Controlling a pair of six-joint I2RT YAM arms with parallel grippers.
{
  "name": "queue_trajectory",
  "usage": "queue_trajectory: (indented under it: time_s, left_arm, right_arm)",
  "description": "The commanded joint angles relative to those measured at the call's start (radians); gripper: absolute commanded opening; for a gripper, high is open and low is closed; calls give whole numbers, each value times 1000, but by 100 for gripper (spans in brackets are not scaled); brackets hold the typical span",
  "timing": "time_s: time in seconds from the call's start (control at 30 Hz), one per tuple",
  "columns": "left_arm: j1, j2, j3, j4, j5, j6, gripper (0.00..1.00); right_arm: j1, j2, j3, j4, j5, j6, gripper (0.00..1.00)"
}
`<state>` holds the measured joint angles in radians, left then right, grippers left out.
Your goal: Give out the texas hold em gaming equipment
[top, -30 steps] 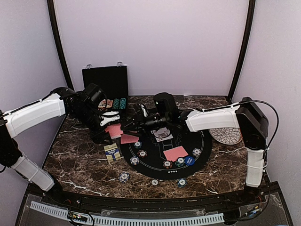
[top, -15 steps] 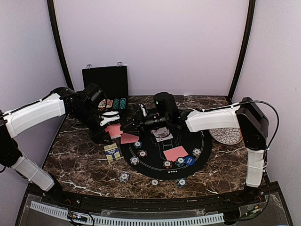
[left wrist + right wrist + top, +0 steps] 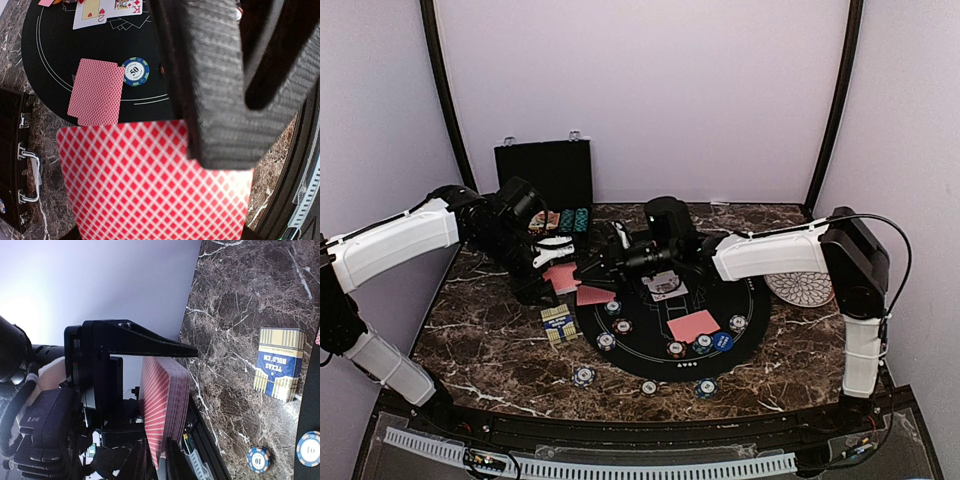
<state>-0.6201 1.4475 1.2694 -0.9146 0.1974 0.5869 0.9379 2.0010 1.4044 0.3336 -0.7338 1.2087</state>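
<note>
My left gripper [image 3: 552,272] is shut on a deck of red-backed cards [image 3: 563,277] and holds it above the table's left part. In the left wrist view one finger [image 3: 215,100] lies across the deck [image 3: 150,190]. My right gripper [image 3: 588,268] reaches left to the deck. In the right wrist view its fingertips [image 3: 172,467] stand slightly apart on either side of the deck's [image 3: 165,400] lower edge. Red-backed cards [image 3: 692,325] [image 3: 595,295], face-up cards [image 3: 667,287], striped chips [image 3: 606,341] and a blue disc [image 3: 722,341] lie on the round black mat [image 3: 760,300].
A blue and cream card box [image 3: 558,323] lies left of the mat, also in the right wrist view [image 3: 280,365]. Three chips [image 3: 584,376] lie near the front edge. The open black case [image 3: 544,175] stands at the back left. A white patterned plate [image 3: 800,288] sits at the right.
My right gripper has crept a little to the left, closer onto the deck. My left arm and the deck have held still.
</note>
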Motion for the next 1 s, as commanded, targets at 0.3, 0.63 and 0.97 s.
queue_trajectory:
  time_s: [0.3, 0.63, 0.97]
  left_arm:
    - [2, -13, -3, -3, 2, -1, 0]
    - [2, -15, -7, -7, 3, -1, 0]
    - [2, -15, -21, 0, -13, 1, 0]
  right_arm:
    - [9, 5, 18, 27, -26, -5, 0]
    - [-31, -59, -61, 70, -24, 14, 0]
    - [-115, -209, -189, -1, -11, -39, 0]
